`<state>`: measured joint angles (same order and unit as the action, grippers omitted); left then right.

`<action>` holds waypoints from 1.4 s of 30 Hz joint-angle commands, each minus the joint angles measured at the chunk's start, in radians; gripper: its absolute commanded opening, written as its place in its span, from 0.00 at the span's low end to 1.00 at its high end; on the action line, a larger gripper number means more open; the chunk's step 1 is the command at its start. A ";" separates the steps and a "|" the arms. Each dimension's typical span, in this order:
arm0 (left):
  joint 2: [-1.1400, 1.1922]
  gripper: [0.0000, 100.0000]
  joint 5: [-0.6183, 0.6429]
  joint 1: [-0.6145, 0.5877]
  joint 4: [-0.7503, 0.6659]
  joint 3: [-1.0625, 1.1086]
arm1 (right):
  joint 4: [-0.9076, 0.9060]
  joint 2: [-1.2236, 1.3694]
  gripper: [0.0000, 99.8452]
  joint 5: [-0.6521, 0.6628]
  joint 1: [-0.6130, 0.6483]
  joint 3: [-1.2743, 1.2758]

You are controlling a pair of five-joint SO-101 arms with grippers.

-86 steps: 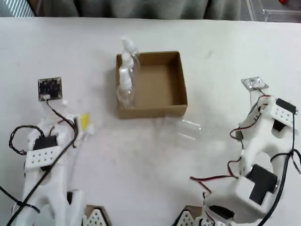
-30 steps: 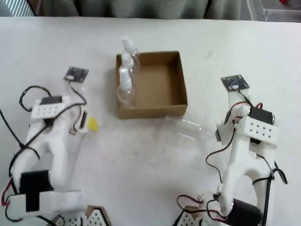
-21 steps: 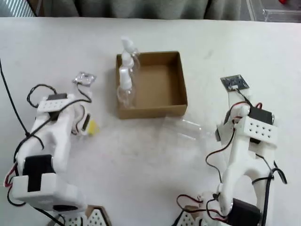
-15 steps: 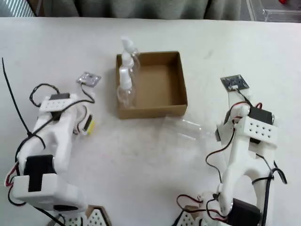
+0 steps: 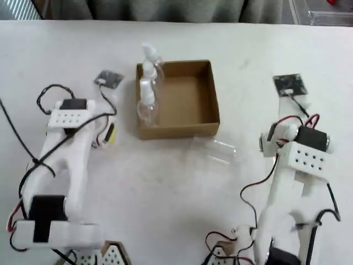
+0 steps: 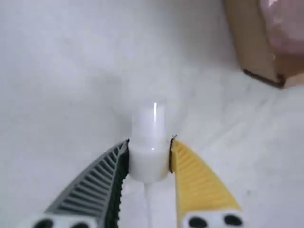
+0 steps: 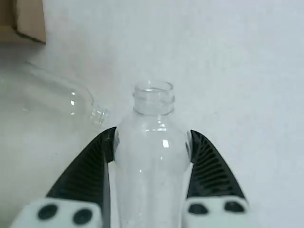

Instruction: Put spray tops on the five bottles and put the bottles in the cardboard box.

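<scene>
My left gripper (image 6: 149, 143) is shut on a white spray top (image 6: 151, 142), held just above the table. In the high view this gripper (image 5: 107, 134) sits left of the cardboard box (image 5: 207, 94). Clear bottles with white spray tops (image 5: 146, 88) rest along the box's left inner wall. My right gripper (image 7: 152, 137) is shut on a clear, open-necked bottle (image 7: 152, 142). In the high view that gripper (image 5: 265, 144) sits to the right of the box. Another clear uncapped bottle (image 5: 216, 150) (image 7: 54, 102) lies on the table in front of the box.
A corner of the cardboard box (image 6: 254, 47) is close beyond the spray top. White table surface (image 5: 165, 204) stretches between the two arms. The arms' bases (image 5: 220, 256) stand at the near edge.
The left arm has carried the spray top farther from the near edge and toward the box. The right arm has shifted right and away from the lying bottle.
</scene>
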<state>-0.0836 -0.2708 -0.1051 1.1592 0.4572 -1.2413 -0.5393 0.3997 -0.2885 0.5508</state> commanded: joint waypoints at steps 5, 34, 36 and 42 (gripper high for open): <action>-0.263 0.04 0.221 0.061 0.025 -0.130 | 0.030 -0.249 0.02 -0.285 0.012 -0.063; -0.954 0.04 0.379 0.056 0.018 -0.124 | 0.535 -1.061 0.02 -0.486 0.697 0.479; -0.975 0.04 0.377 0.053 0.017 -0.129 | 0.541 -1.124 0.02 -0.473 0.759 0.522; -0.990 0.04 0.385 0.061 -0.164 -0.127 | 0.536 -1.205 0.02 -0.417 0.932 0.595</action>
<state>-1.0595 0.0974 -0.0575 1.1147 0.3821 -0.7304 -1.7269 -0.0591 0.5723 1.1416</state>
